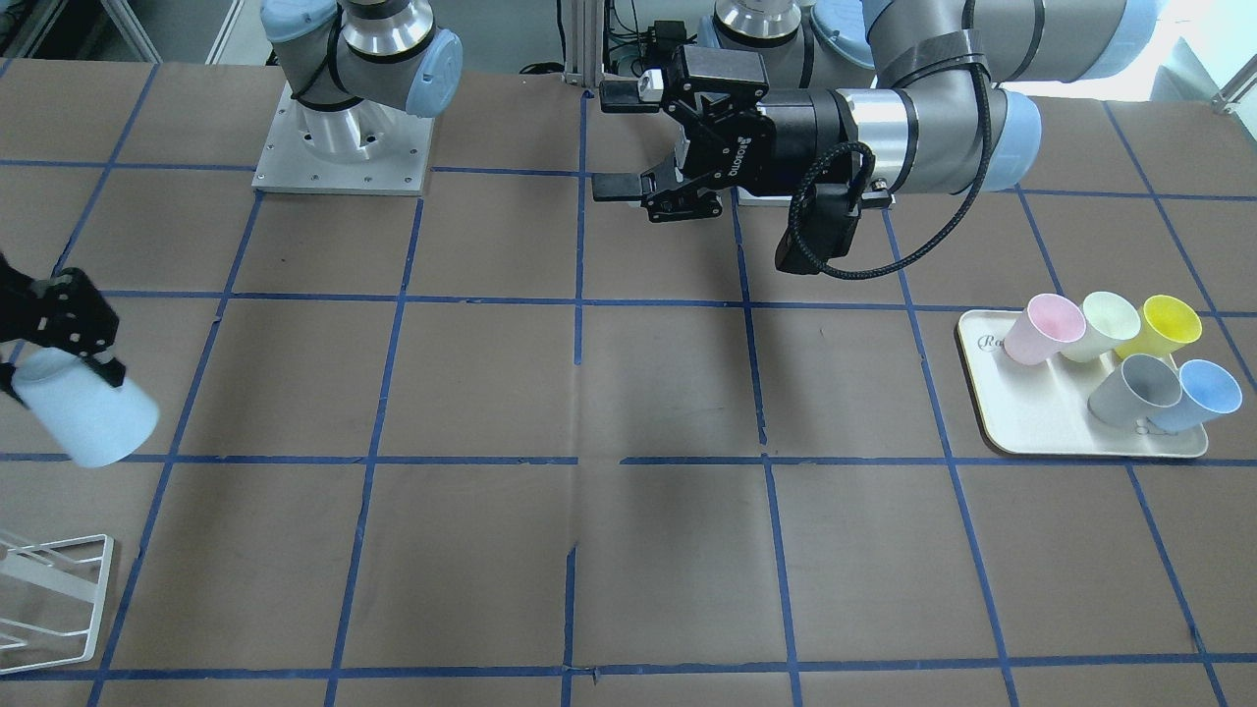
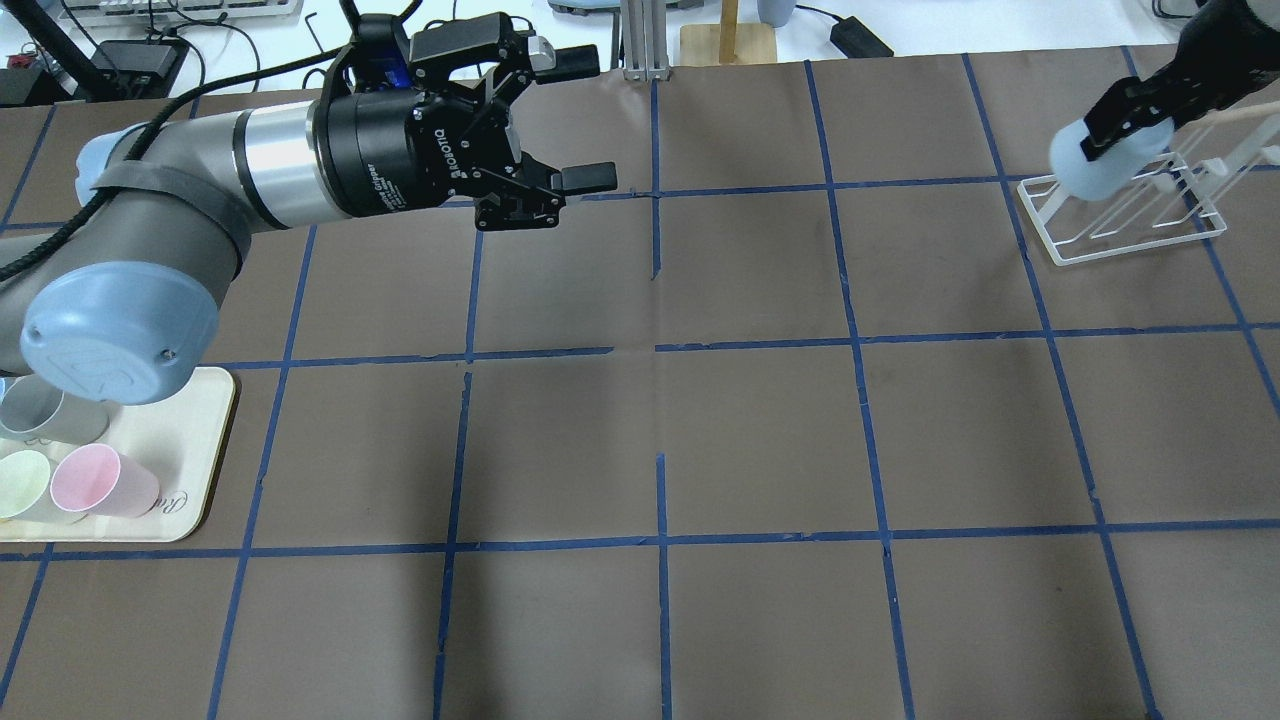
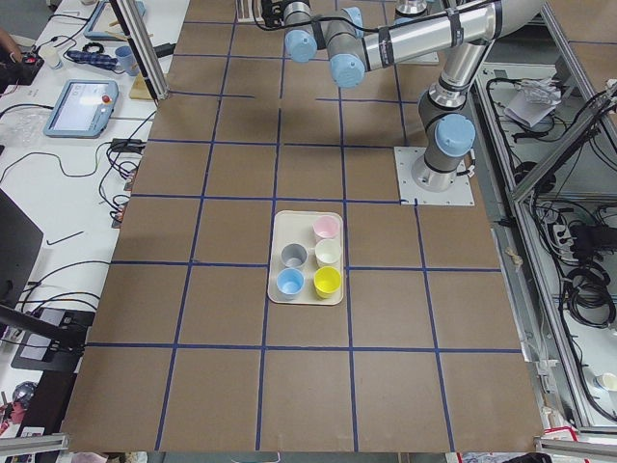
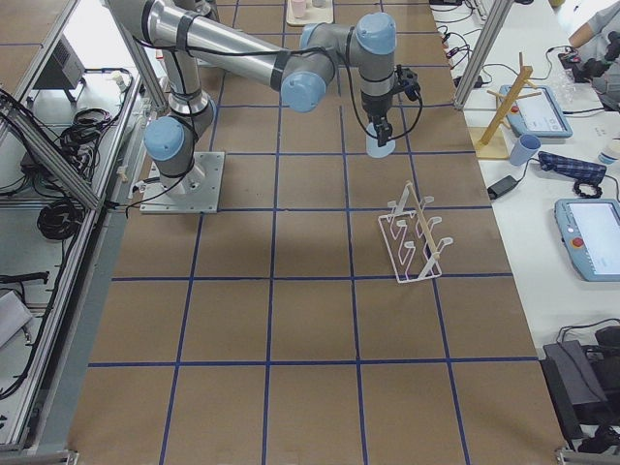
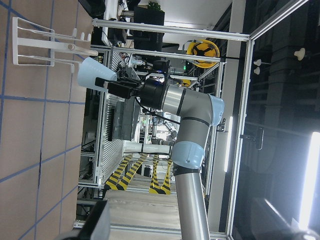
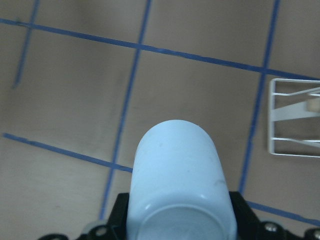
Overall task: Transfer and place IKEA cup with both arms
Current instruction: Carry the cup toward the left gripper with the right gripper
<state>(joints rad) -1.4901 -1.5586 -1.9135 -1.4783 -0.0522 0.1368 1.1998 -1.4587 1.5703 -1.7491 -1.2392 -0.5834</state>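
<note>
My right gripper (image 2: 1117,128) is shut on the light-blue IKEA cup (image 2: 1100,162) and holds it tilted in the air, just beside the near-left corner of the white wire rack (image 2: 1130,228). In the front-facing view the cup (image 1: 90,417) is at the far left, above the rack (image 1: 59,599). The right wrist view shows the cup (image 6: 177,180) filling the lower middle, with the rack (image 6: 295,120) to its right. My left gripper (image 2: 597,120) is open and empty, held sideways above the table's far middle, and also shows in the front-facing view (image 1: 601,140).
A cream tray (image 1: 1031,437) on my left side holds a pink cup (image 1: 1041,329), a pale-green cup (image 1: 1105,324), a yellow cup (image 1: 1167,324), a grey cup (image 1: 1134,388) and a second light-blue cup (image 1: 1200,395). The brown table has a blue tape grid.
</note>
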